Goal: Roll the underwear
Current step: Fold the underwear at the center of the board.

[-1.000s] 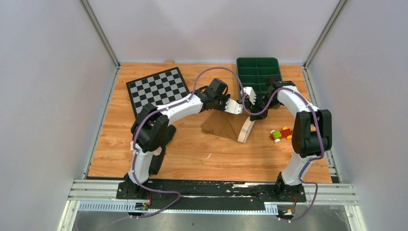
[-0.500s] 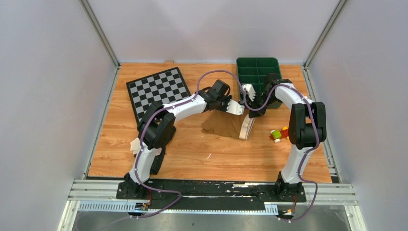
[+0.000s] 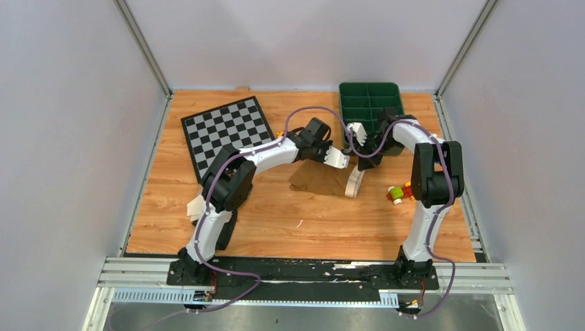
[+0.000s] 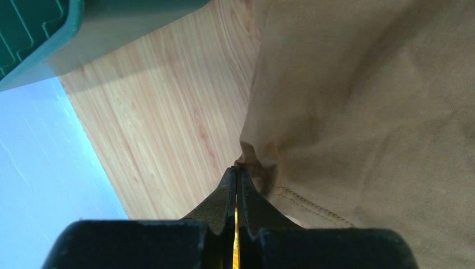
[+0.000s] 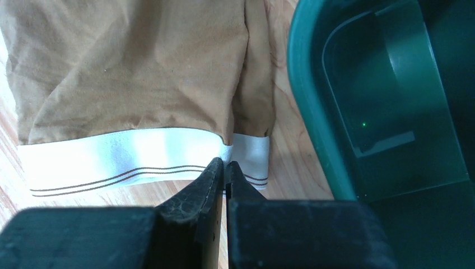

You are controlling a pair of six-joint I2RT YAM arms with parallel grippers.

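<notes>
The tan-brown underwear (image 3: 321, 179) lies mid-table, its cream waistband (image 3: 354, 183) at the right end. My left gripper (image 3: 345, 163) is shut on a pinched fold of tan cloth by the stitched hem (image 4: 238, 167). My right gripper (image 3: 359, 164) is shut on the waistband edge (image 5: 225, 162), close beside the left one. In the right wrist view the tan underwear (image 5: 134, 67) spreads away from the fingertips with its striped waistband (image 5: 123, 159) nearest. A pale pink-beige piece (image 3: 195, 207) and a black one (image 3: 223, 233) lie near the left arm's base, partly hidden by it.
A green divided tray (image 3: 370, 103) stands just behind both grippers, its wall close in both wrist views (image 4: 33, 39) (image 5: 313, 112). The checkerboard mat (image 3: 224, 129) lies at the back left. Small coloured toy blocks (image 3: 400, 192) sit to the right of the waistband.
Both arms have reached a little farther back toward the green tray, drawing the tan underwear with them. The waistband now stands lower and looks smaller. Both grippers stayed shut.
</notes>
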